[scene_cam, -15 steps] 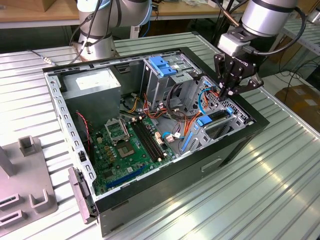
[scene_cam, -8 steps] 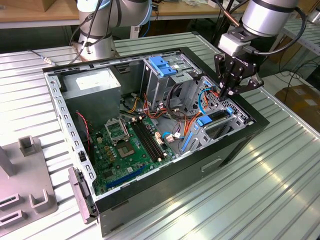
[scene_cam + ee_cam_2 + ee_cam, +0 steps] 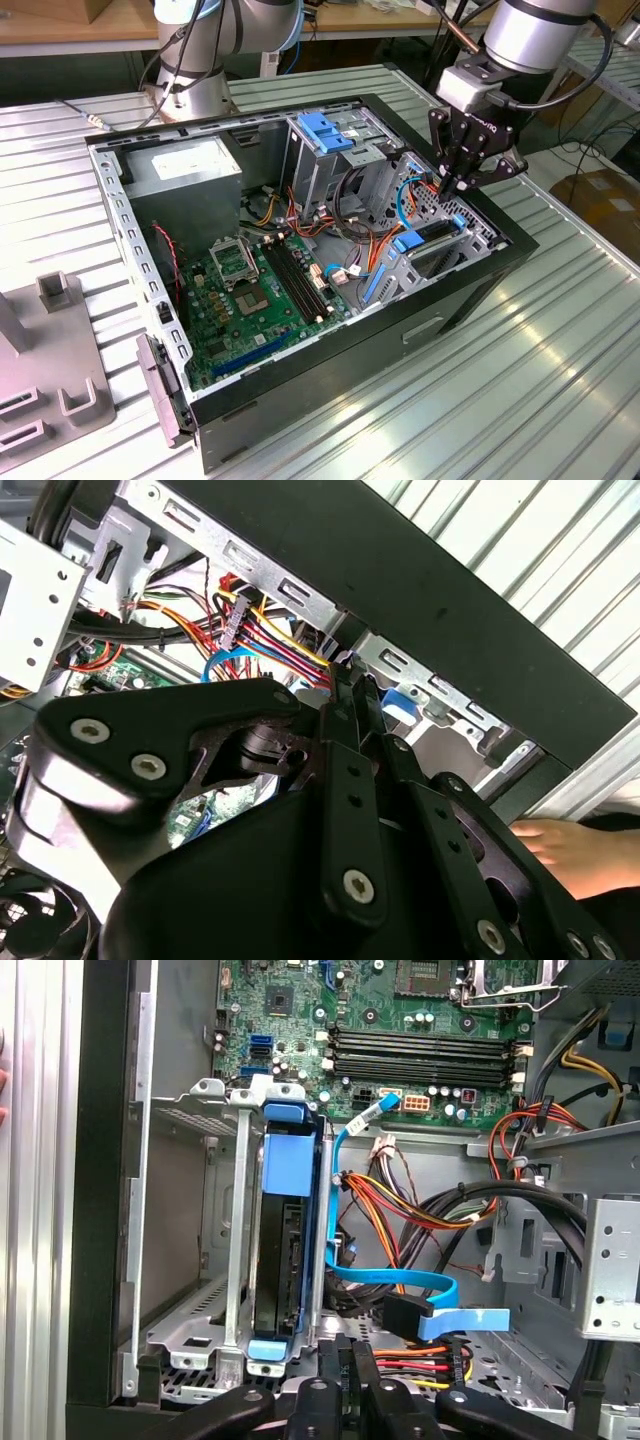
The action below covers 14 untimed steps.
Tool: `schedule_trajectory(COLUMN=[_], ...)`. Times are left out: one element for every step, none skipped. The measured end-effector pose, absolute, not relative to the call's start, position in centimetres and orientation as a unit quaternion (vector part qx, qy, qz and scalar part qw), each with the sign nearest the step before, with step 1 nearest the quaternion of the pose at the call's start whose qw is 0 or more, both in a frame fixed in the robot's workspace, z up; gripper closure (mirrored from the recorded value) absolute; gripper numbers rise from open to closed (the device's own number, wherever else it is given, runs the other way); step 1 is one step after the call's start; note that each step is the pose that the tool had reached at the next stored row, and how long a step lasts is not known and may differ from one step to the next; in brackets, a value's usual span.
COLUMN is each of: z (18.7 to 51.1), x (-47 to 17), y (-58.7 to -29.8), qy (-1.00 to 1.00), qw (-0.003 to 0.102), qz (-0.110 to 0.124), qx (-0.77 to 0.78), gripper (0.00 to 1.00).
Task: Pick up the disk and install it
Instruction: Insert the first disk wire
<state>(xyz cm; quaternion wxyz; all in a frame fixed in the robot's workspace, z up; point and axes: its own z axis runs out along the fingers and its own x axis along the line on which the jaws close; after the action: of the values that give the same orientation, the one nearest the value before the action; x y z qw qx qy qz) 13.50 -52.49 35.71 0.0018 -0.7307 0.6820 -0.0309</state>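
The disk (image 3: 290, 1260) stands on edge in the metal drive bay (image 3: 190, 1260) at the corner of the open computer case, its blue side rail (image 3: 288, 1155) facing up. In the exterior view the disk (image 3: 432, 238) sits in that bay at the case's right end, between blue tabs. My gripper (image 3: 446, 188) hangs just above that end of the bay, fingers closed on something thin, most likely a cable. In both wrist views its black fingertips (image 3: 348, 1358) (image 3: 350, 705) are close to the bay's end, beside the blue data cable (image 3: 420, 1285).
The case holds a green motherboard (image 3: 255, 290), a grey power supply (image 3: 185, 165), a blue-handled drive cage (image 3: 325, 135) and loose coloured cables (image 3: 420, 1205). A grey fixture (image 3: 40, 350) stands at the exterior view's left. A person's hand (image 3: 570, 850) rests outside the case wall.
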Motion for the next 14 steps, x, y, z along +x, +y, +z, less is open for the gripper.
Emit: schedule_trajectory(z=[35.7, 35.7, 35.7, 35.7, 35.7, 35.7, 35.7, 35.7, 35.7, 35.7, 35.7, 35.7, 35.7, 35.7], x=[13.5, 13.5, 13.5, 13.5, 12.9, 12.4, 12.4, 12.4, 12.4, 12.4, 12.4, 12.4, 12.3, 12.3], y=[-52.5, -52.5, -52.5, -52.5, -52.5, -52.5, -52.5, -52.5, -52.5, -52.5, -52.5, -52.5, -52.5, -52.5], qy=[0.682, 0.683, 0.685, 0.706, 0.71, 0.71, 0.71, 0.71, 0.71, 0.71, 0.71, 0.71, 0.71, 0.71], qw=[0.002, 0.002, 0.002, 0.001, 0.001, 0.001, 0.001, 0.001, 0.001, 0.001, 0.001, 0.001, 0.001, 0.001], qz=[-0.031, -0.031, -0.031, -0.031, -0.031, -0.031, -0.031, -0.031, -0.031, -0.031, -0.031, -0.031, -0.031, -0.031], qx=[-0.731, -0.73, -0.728, -0.708, -0.704, -0.704, -0.704, -0.704, -0.704, -0.704, -0.704, -0.704, -0.704, -0.704], gripper=[0.83, 0.83, 0.83, 0.83, 0.83, 0.83, 0.83, 0.83, 0.83, 0.83, 0.83, 0.83, 0.83, 0.83])
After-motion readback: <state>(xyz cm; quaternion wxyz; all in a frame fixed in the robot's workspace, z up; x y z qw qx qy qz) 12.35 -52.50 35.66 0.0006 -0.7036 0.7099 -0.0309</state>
